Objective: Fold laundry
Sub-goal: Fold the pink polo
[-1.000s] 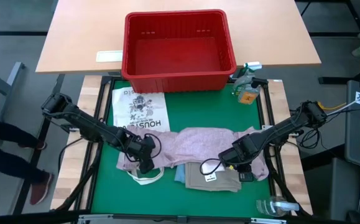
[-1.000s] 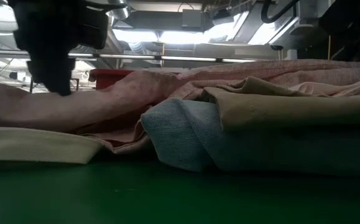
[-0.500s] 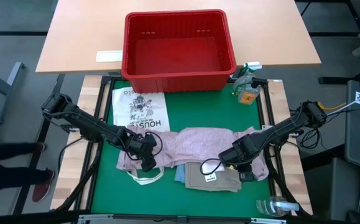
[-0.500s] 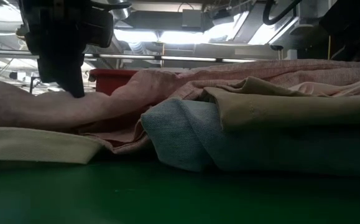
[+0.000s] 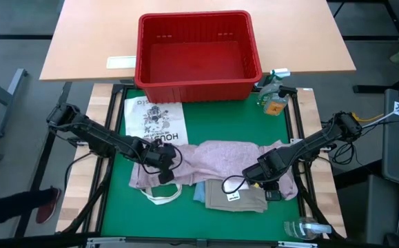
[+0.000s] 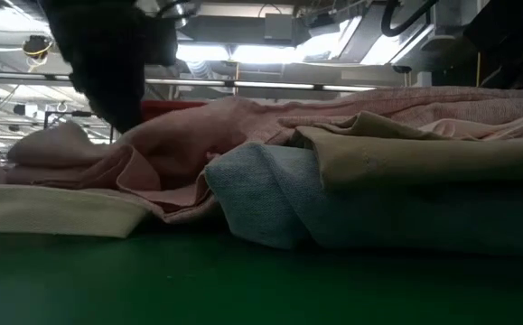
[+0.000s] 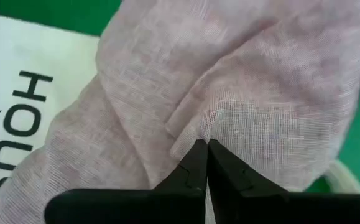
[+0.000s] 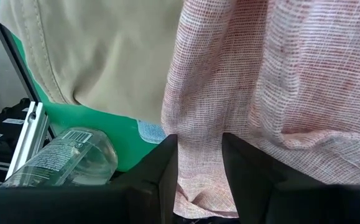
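A pale pink shirt lies spread across the middle of the green mat. Its near edge rests over a khaki cloth piece and light blue jeans, which lie side by side on the mat. My left gripper is on the shirt's left part and is shut on it. My right gripper is at the shirt's right end, part open, with cloth that runs between its fingers. In the low view the khaki piece lies on top of the jeans. My left gripper pinches a raised fold of the shirt's left part between its two fingertips, slanting down from the table's left. The cloth bunches up around the fingers; the rest of the shirt lies on the mat. My right gripper has the shirt's right edge between its two fingers, coming steeply from above. The cloth runs back between the fingers. One layer or several, I cannot tell. The cloth around it lies slack on the mat.
A white printed tote bag lies under the shirt's left end, its handle loop toward the near edge. A red basket stands on the wooden table beyond the mat. A spray bottle stands far right, and a clear bottle near right.
My left gripper has shut on the shirt's left part and taken hold of it. It has rolled and shifted slightly toward the table's right. The cloth there has gathered from lying flat into a raised bunch. The right end of the shirt has stayed put.
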You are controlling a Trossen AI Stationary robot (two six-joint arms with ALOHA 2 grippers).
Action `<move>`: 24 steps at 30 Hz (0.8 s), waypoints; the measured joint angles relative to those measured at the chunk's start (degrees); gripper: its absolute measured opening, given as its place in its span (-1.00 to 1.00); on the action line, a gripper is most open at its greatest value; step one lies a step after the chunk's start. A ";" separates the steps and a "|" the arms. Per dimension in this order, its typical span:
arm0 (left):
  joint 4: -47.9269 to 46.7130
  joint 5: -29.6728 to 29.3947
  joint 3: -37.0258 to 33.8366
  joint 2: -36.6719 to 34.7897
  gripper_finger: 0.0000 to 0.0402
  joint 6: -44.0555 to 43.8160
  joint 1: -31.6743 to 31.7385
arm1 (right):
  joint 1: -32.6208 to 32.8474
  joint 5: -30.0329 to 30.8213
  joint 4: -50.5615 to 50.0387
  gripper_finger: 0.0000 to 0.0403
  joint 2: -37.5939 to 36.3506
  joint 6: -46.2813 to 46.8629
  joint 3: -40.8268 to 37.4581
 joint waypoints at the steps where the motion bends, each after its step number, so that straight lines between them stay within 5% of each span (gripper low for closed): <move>1: -0.19 0.26 -0.02 0.49 -1.00 0.75 0.23 | 0.00 0.00 0.00 -0.37 0.00 0.00 0.00; 14: -0.54 8.43 -0.04 1.12 -0.57 -4.74 1.74 | 0.00 -0.04 -0.04 -0.37 0.00 0.03 0.00; 24: -3.82 8.26 -1.82 1.12 -0.63 -9.48 2.65 | 0.02 -0.03 -0.06 -0.37 0.00 -0.22 0.00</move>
